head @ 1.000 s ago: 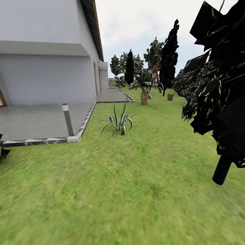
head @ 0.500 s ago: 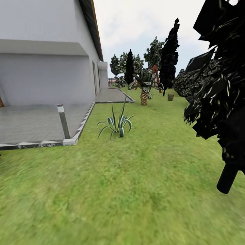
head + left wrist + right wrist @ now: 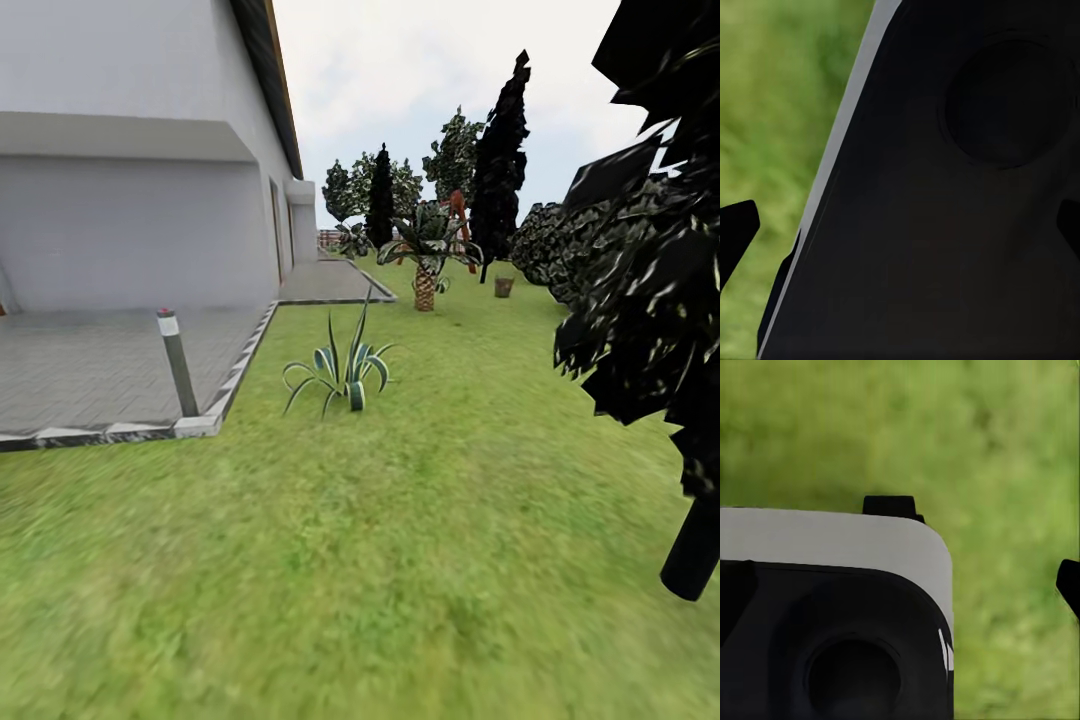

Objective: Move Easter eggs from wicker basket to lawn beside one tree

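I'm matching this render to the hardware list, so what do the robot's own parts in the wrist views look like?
Left wrist view: a large matte-black body with a round recess and a pale grey edge, plus a black pincer fingertip at the frame's edge. Right wrist view: a black housing with a round recess, capped by a light-grey rounded panel, over grass. No cables or markings show.

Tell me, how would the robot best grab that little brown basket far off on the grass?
The wicker basket stands upright on the lawn, bucket-shaped, mouth upward. That suggests coming down from above and closing the jaws over its rim wall. It is too far off and small here to make out a handle, so a closer look should settle it.
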